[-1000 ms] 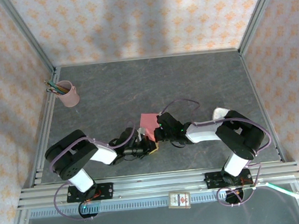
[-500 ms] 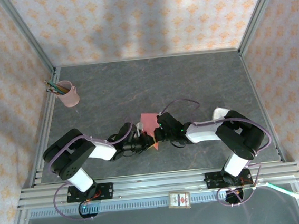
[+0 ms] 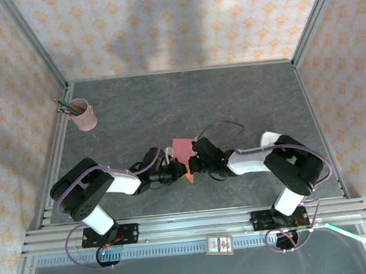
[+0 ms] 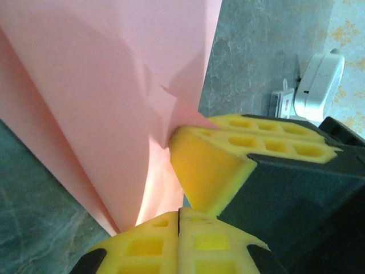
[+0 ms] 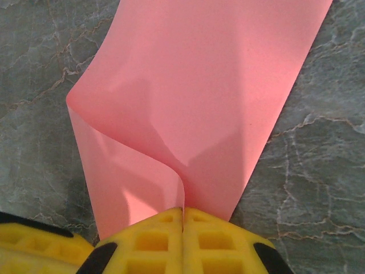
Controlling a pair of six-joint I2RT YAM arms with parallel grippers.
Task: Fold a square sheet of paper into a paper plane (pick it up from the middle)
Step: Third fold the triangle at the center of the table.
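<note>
The square sheet of paper [image 3: 183, 150] is salmon pink and bent into a loose curl, standing off the table between the two arms. In the right wrist view my right gripper [image 5: 183, 210] is shut on the sheet [image 5: 199, 85], whose curled edge runs into the seam between the yellow pads. My left gripper [image 4: 179, 214] is shut too, pads pinching the sheet [image 4: 114, 103], which runs down into the seam between their tips. One yellow finger of the right gripper [image 4: 214, 165] sits right above them. Seen from above, both grippers [image 3: 175, 174] [image 3: 191, 167] meet at the sheet's near edge.
A pink pencil cup [image 3: 84, 115] stands at the far left of the grey table [image 3: 231, 100]. A small white-and-black box [image 3: 220, 244] lies on the front rail. Patterned walls and metal frame posts close in three sides.
My left arm has moved slightly away, keeping its shut gripper next to the right one. More of the sheet now shows from above. The right arm has barely moved.
</note>
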